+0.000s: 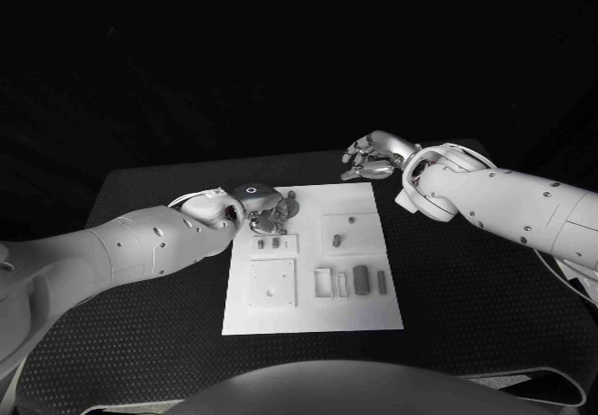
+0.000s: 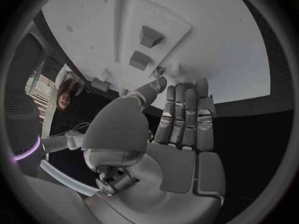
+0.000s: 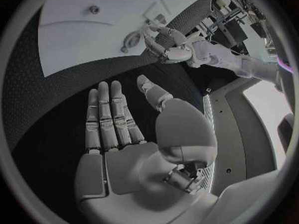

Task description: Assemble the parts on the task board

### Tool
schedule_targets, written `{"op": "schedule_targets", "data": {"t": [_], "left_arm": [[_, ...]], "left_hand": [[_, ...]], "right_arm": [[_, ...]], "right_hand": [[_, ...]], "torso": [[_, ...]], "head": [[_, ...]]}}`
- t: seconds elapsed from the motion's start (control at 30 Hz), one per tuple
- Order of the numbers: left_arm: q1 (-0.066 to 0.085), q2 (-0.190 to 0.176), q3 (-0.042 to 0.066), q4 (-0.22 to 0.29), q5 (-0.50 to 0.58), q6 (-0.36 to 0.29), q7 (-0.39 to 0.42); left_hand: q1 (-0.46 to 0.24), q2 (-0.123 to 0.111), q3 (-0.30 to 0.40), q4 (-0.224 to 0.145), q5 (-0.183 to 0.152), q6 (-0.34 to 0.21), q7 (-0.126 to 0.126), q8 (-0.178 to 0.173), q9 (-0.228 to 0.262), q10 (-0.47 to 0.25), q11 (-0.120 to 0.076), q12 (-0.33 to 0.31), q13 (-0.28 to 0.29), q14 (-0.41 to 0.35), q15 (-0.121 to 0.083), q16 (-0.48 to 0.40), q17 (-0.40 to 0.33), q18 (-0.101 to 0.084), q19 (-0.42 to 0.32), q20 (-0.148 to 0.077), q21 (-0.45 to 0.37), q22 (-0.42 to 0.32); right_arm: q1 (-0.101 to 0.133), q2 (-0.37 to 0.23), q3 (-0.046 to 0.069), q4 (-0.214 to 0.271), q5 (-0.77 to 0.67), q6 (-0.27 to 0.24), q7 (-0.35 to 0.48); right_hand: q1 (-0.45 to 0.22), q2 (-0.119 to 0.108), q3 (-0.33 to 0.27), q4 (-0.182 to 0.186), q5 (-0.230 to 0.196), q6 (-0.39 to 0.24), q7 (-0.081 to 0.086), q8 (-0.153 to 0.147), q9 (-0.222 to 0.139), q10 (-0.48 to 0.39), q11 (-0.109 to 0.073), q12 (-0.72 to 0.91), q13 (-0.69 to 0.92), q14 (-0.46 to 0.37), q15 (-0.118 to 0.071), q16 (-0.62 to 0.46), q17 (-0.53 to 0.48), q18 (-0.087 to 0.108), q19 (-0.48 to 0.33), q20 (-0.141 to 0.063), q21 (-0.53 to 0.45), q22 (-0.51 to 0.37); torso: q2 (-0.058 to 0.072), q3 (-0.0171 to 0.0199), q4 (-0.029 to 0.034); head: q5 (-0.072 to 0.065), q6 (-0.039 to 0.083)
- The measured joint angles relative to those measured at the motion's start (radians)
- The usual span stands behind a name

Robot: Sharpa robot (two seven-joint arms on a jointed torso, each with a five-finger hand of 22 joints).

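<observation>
The white task board (image 1: 312, 298) lies in the middle of the black table. Several grey parts rest on it: a dark upright piece (image 1: 361, 279) with a slimmer one (image 1: 383, 281) beside it at the right, and two small pegs (image 1: 268, 244) at the left. My left hand (image 1: 262, 207) hovers over the board's far left corner, fingers curved and part open, holding nothing (image 2: 181, 124). Beneath its fingertips the left wrist view shows the board (image 2: 230, 50) and two raised grey parts (image 2: 149, 36). My right hand (image 1: 374, 156) is past the board's far right corner, half open and empty over the table (image 3: 118, 124).
Square plates (image 1: 272, 284) and a row of slots (image 1: 330, 282) are set into the board. Black table surface (image 1: 473, 294) surrounds the board on all sides. The right wrist view shows the left hand (image 3: 171, 45) at the board's edge (image 3: 93, 35).
</observation>
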Motion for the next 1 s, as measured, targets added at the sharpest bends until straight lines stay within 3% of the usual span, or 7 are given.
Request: {"op": "schedule_targets", "data": {"t": [0.1, 0.47, 0.77, 1.0], "left_arm": [[0.0, 0.005, 0.0, -0.004, 0.003, 0.001, -0.004], [0.002, 0.004, -0.002, -0.007, 0.005, 0.02, -0.029], [0.002, -0.011, 0.001, -0.004, 0.036, 0.036, -0.031], [0.002, -0.007, 0.001, 0.0, 0.055, 0.067, -0.038]], "left_hand": [[-0.006, -0.006, -0.003, -0.003, -0.007, -0.005, 0.005, 0.0, -0.002, 0.0, 0.0, -0.003, -0.002, 0.0, 0.0, 0.0, -0.002, -0.001, 0.0, 0.0, 0.0, 0.0], [-0.076, -0.084, -0.081, 0.004, -0.005, -0.023, 0.023, -0.006, -0.008, -0.004, 0.004, -0.012, -0.007, -0.004, 0.004, -0.005, -0.007, -0.003, 0.0, 0.0, -0.008, 0.0], [-0.093, -0.079, -0.088, 0.011, -0.009, -0.027, 0.027, -0.006, -0.008, -0.004, 0.004, -0.012, -0.007, -0.004, 0.004, -0.005, -0.007, -0.004, 0.0, 0.0, -0.008, 0.0], [-0.092, -0.093, -0.11, -0.003, -0.065, -0.027, 0.027, -0.006, -0.009, -0.004, 0.004, -0.012, -0.008, -0.004, 0.004, -0.005, -0.007, -0.007, 0.0, 0.0, -0.012, 0.0]], "right_arm": [[0.0, 0.0, 0.0, 0.001, 0.0, 0.0, 0.0], [0.0, 0.0, 0.0, 0.0, 0.001, 0.0, 0.0], [0.0, 0.001, 0.0, -0.001, 0.001, 0.0, 0.0], [0.0, 0.001, 0.0, -0.002, 0.001, 0.0, 0.0]], "right_hand": [[0.0, 0.0, 0.0, 0.0, 0.0, 0.0, 0.0, 0.0, 0.0, 0.0, 0.0, 0.0, 0.0, 0.0, 0.0, 0.0, 0.0, 0.0, 0.0, 0.0, 0.0, 0.0], [0.0, 0.0, 0.0, 0.0, 0.0, 0.0, 0.0, 0.0, 0.0, 0.002, -0.002, 0.0, -0.001, 0.0, 0.0, 0.0, 0.001, 0.0, 0.0, 0.0, 0.0, 0.0], [0.0, 0.0, 0.0, 0.0, 0.0, -0.002, 0.002, 0.0, 0.0, 0.002, -0.002, 0.0, -0.001, 0.0, 0.0, 0.0, 0.001, 0.0, 0.0, 0.0, 0.0, 0.0], [0.0, 0.0, 0.0, 0.0, 0.0, -0.002, 0.002, 0.0, -0.001, 0.003, -0.003, 0.0, -0.002, 0.0, 0.0, 0.0, 0.002, 0.0, 0.0, 0.0, 0.0, 0.001]], "torso": [[0.0, 0.0006, -0.0006], [0.0, 0.0012, -0.0017], [0.0, 0.0007, -0.0012], [0.0, 0.0004, -0.0018]], "head": [[0.002, 0.0], [0.004, 0.0], [0.002, 0.0], [0.0, 0.0]]}}
